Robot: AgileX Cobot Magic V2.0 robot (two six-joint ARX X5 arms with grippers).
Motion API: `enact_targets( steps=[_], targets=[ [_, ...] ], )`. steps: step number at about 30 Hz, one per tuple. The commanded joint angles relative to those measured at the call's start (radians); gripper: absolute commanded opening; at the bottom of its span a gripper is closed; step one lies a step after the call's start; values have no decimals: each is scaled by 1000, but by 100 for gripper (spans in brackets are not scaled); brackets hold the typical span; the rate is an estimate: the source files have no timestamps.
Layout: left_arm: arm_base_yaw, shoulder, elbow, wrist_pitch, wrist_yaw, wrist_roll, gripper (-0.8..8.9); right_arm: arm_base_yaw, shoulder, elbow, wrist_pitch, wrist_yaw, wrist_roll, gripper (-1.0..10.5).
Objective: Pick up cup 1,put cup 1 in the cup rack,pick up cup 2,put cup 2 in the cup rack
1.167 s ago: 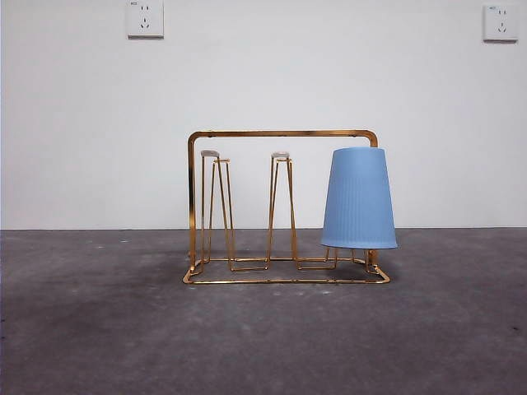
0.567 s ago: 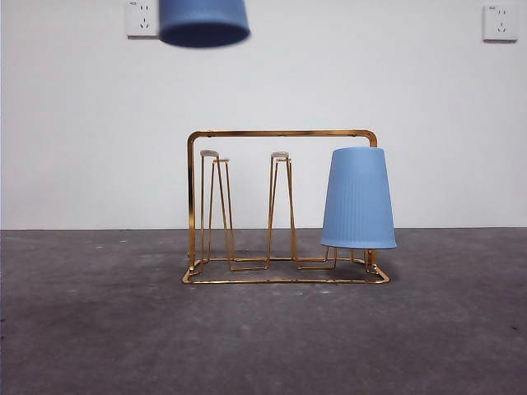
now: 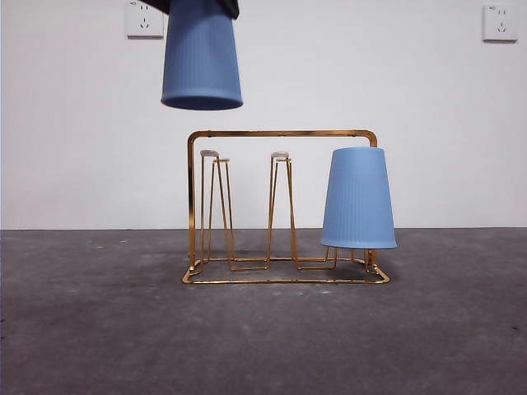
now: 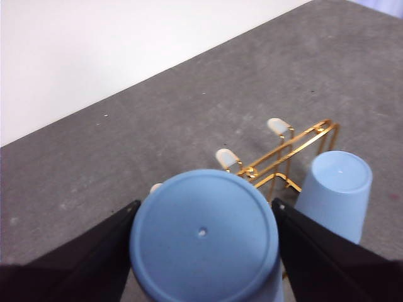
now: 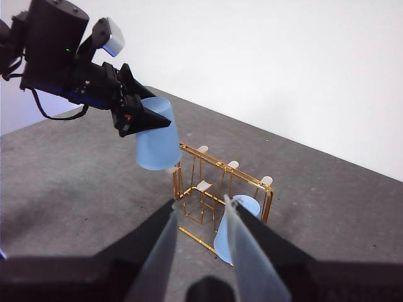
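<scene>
Landmark: the cup rack [image 3: 284, 206], a gold wire stand on the grey table [image 3: 99, 329], with an arched frame over thin upright prongs.

Cup already placed: one blue cup [image 3: 358, 199] sits upside down over a prong at one end of the cup rack, its mouth just above the base wire. It looks settled there.

Cup in hand: a second blue cup [image 3: 202, 58] hangs upside down in the air, above the other end of the cup rack and clear of the arched frame. It touches nothing below it.

Left gripper [image 4: 204, 242]: its two black jaws are closed onto the sides of the hanging cup, one on each flank near the closed bottom, which faces up at the wrist camera.

Right gripper [image 5: 198, 242]: it waits well back from the cup rack, jaws parted a little, with nothing between them.

How the cup likely handles: I judge it light, thin plastic with fine ribbing. It is probably stiff enough to hold its shape but would flex under a hard squeeze, and the taper could let it slip downward.

Where to hold: the present grip, across the narrow closed end, seems right, since it leaves the open mouth free to take a prong.

What the placing asks for: the free prongs [image 3: 216, 206] are thin and capped, so the mouth must be centred over one before lowering; a brush against the arched frame could shift the cup rack, which looks light.
</scene>
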Motion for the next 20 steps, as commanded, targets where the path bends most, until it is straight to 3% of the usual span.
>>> enact_targets(
  steps=[1,12,20],
  targets=[
    [12,13,-31,48,6,1,-6,0,-1,-4,8,4,11,135],
    [36,13,-250,284,31,-43,-6,0,-1,-4,13,25,11,132],
    [39,47,-261,350,31,-52,-6,0,-1,-4,7,27,24,131]
  ],
)
